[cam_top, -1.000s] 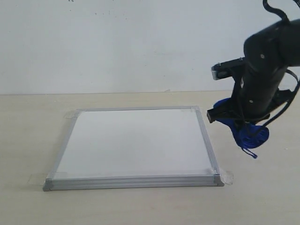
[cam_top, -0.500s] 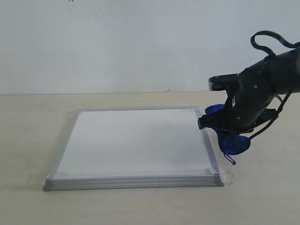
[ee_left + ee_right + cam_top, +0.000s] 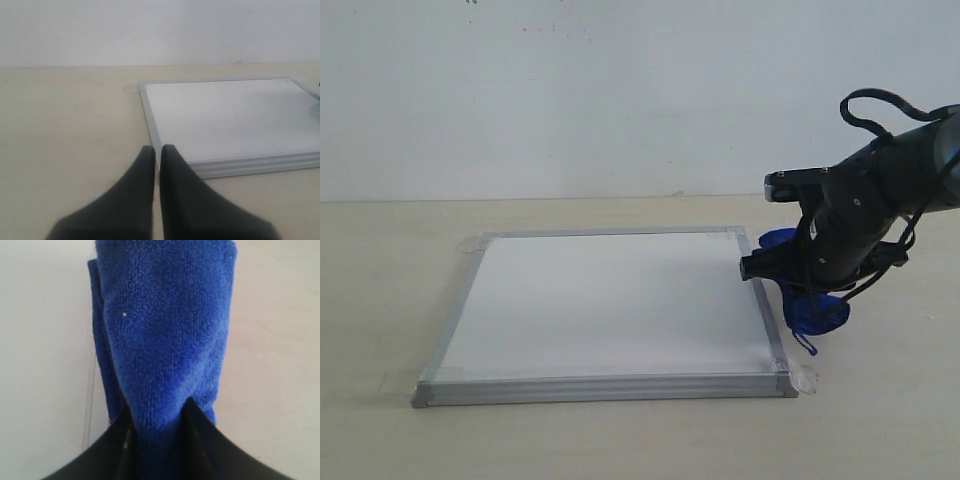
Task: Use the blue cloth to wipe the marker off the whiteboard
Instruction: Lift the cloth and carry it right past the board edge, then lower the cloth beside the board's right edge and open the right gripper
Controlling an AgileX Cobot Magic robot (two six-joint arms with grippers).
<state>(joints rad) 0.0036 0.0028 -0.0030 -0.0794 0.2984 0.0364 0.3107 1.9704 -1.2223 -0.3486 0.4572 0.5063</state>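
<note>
The whiteboard lies flat on the table, silver-framed with tape tabs at its corners. No red marker line shows on its surface in any view. The blue cloth is bunched at the board's right edge, with my right gripper shut on it low over the frame. In the right wrist view the cloth fills the space between the right gripper's black fingers, with the white board to one side. My left gripper is shut and empty, held well above the table; it is out of the exterior view.
The beige table stretches around the board on all sides. A plain white wall stands behind it. The black right arm with its looped cable hangs over the table right of the board.
The right arm has come down and moved left, carrying the blue cloth from above the table to the board's right edge. The board has not moved.
</note>
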